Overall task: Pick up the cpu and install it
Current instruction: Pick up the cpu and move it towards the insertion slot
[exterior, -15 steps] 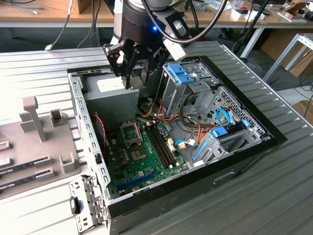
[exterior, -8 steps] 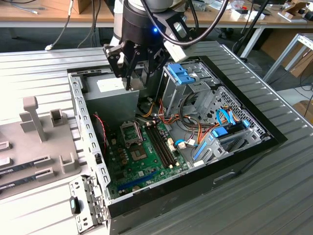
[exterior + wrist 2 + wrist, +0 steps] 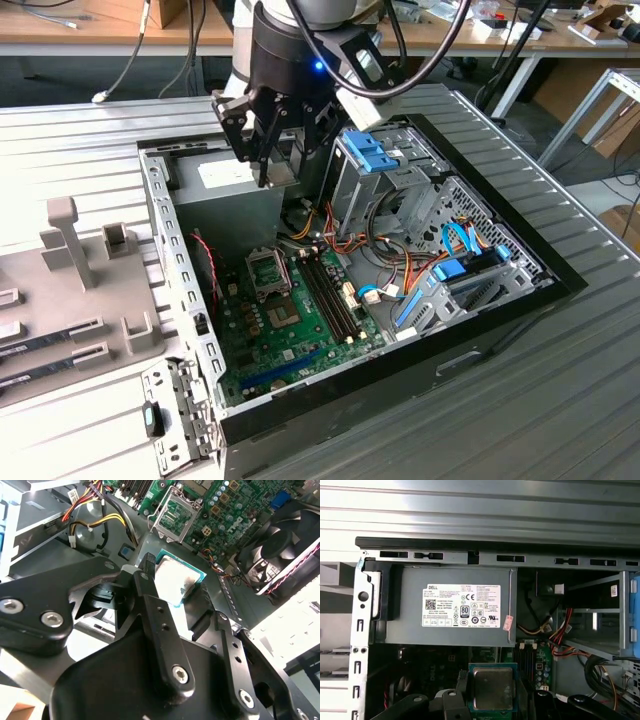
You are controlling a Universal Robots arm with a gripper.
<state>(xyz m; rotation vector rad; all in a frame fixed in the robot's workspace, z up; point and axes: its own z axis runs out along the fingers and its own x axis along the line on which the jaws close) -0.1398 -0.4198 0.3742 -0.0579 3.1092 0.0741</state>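
Claw [image 3: 175,582]: clenched on the cpu [image 3: 492,687], which is held at two opposite edges.
Location: upper centre of the exterior view, above the open computer case [image 3: 330,405].

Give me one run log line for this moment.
gripper: shut on cpu | position: held above open computer case, by power supply | socket: cpu not yet in it

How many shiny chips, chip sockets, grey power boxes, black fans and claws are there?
cpu, held in the claw: 1
socket: 1
grey power box: 1
black fan: 1
claw: 1
Total: 5
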